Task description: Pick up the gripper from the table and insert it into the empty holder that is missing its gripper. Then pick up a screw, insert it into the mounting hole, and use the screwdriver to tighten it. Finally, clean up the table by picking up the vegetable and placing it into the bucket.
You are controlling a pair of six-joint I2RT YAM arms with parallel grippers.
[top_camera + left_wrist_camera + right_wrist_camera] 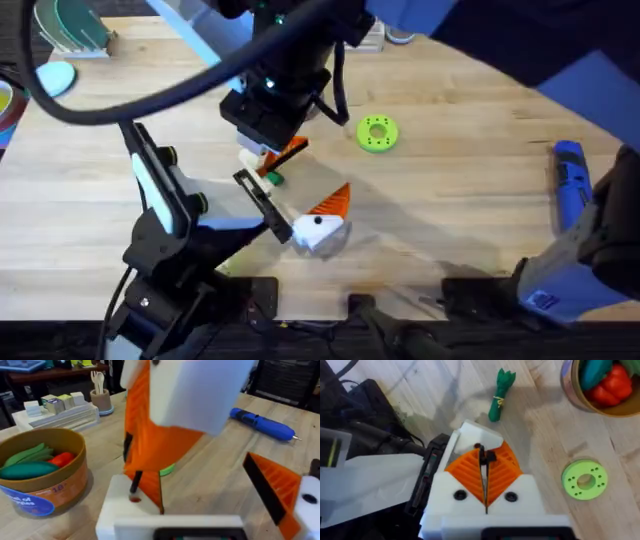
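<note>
On the desk (450,220) the bucket (65,487) holds other toys, my left tool (210,505) gapes wide and empty, my right tool (485,462) hangs over the white holder (470,432), the screwdriver (260,422) lies idle, the vegetable (499,390) lies loose, and a thin black screw (482,455) (so I judge it) sits pinched in the right tool's closed grip, leaving tightening and cleanup undone.

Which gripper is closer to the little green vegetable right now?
Right. The right gripper hangs right beside the vegetable; the left gripper sits farther off, nearer the bases.
</note>
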